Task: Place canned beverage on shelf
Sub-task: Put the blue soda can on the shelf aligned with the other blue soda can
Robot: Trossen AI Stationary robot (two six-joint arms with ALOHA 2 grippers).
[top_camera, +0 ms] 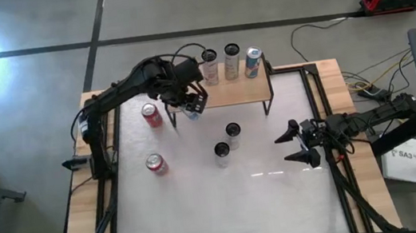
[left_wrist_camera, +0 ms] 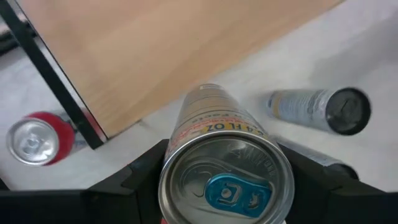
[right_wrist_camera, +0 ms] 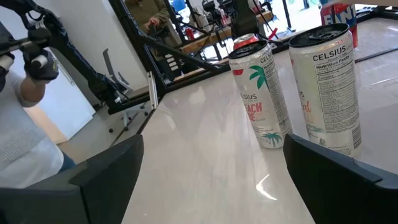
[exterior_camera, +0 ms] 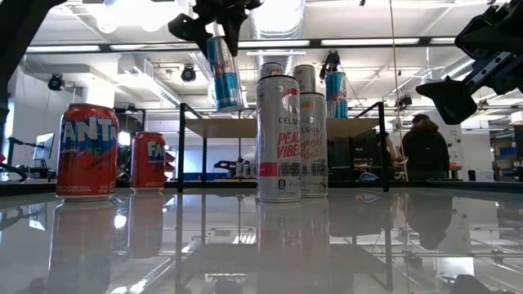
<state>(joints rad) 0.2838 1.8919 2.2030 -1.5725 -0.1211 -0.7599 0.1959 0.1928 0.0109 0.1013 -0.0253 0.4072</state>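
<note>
Three cans (top_camera: 232, 63) on the shelf (top_camera: 233, 91); left tool (top_camera: 190, 103) grips a fourth can (exterior_camera: 224, 73); right tool (top_camera: 298, 142) gapes empty.

Blue-silver can (exterior_camera: 223, 72) held tilted above table, beside shelf (top_camera: 230, 91).

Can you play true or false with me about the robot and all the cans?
1. The left gripper holds a blue and silver can in the air. True.
2. Three cans stand on the shelf. True.
3. The right gripper is carrying a can. False: it is open with nothing in it.
4. Both red Fanta cans sit on the shelf. False: they stand on the table.
5. Two tall Celsius cans stand on the table. True.
</note>
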